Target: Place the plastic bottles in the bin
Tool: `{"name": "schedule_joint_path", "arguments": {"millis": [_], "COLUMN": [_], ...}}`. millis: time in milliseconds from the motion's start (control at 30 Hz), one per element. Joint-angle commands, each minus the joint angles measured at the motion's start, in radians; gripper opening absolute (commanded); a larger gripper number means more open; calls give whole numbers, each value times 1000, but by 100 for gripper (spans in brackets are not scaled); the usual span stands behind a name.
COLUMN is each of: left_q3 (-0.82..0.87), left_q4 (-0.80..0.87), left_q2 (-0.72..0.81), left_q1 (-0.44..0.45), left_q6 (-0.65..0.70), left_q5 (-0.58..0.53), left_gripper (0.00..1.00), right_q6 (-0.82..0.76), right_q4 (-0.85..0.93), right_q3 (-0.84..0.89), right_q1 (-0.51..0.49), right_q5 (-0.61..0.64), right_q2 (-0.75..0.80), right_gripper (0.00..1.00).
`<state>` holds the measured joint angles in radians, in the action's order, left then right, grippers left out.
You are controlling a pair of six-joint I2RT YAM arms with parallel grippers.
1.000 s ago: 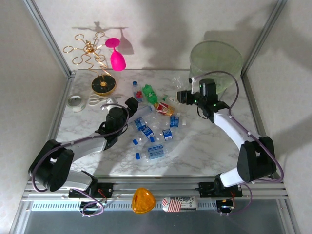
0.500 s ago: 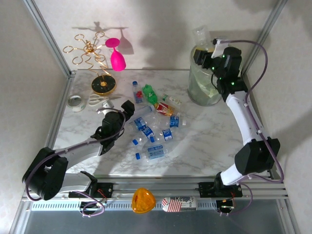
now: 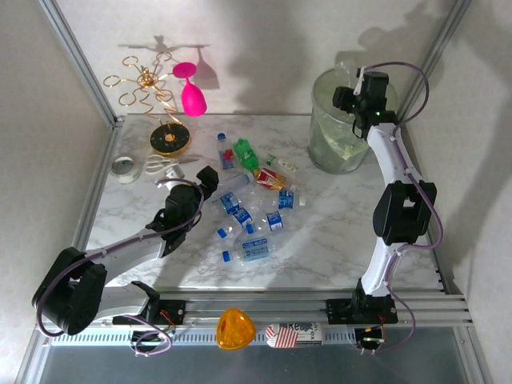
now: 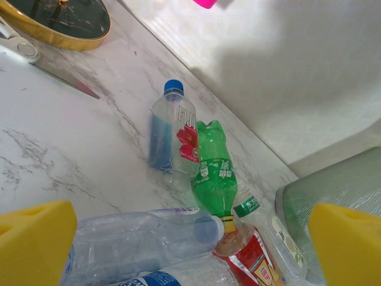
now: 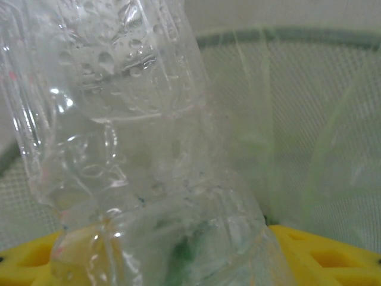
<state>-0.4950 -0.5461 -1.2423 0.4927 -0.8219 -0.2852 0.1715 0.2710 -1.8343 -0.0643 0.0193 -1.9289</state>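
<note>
Top external view: the right gripper [image 3: 346, 94] holds a clear bottle [image 5: 137, 149] over the bin [image 3: 330, 148]. The left gripper [image 3: 210, 177], spread wide and empty, hovers by many bottles [image 3: 254, 210] left on the worktop [image 3: 336, 232].

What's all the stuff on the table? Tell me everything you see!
bottles: about ten, mostly clear with blue labels, one green, one red-labelled, heaped mid-table
clear bottle: one, see-through, held over the bin
bin: one, pale green, far right corner
wine glass: one, pink, upside down at the rack
rack: one, gold wire on a black base, far left
tape roll: one, whitish, left edge
scissors: one pair, pale handles, beside the tape roll
orange lump: one, near rail
left gripper: open, by the heap
right gripper: shut on the clear bottle
</note>
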Motion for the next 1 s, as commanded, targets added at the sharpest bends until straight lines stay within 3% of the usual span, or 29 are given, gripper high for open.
{"name": "schedule_joint_path", "arguments": {"millis": [0, 400, 533, 667, 967], "left_q3": [7, -27, -75, -147, -461], "left_q4": [14, 21, 42, 74, 264], "left_q2": [15, -33, -86, -165, -423], "left_q1": [-10, -10, -11, -13, -41], "left_q6": [17, 28, 51, 84, 258], "left_q5": [-17, 6, 33, 64, 91], "left_gripper": [100, 100, 100, 100, 100], "right_q6": [1, -15, -24, -4, 99], "right_q4": [1, -2, -18, -41, -226], "right_q3": [-7, -21, 3, 58, 364], "right_q1": [-4, -5, -10, -10, -76], "right_q5": [33, 41, 17, -107, -291], "right_q2": [10, 78, 146, 228, 484], "right_gripper": [52, 99, 99, 99, 99]}}
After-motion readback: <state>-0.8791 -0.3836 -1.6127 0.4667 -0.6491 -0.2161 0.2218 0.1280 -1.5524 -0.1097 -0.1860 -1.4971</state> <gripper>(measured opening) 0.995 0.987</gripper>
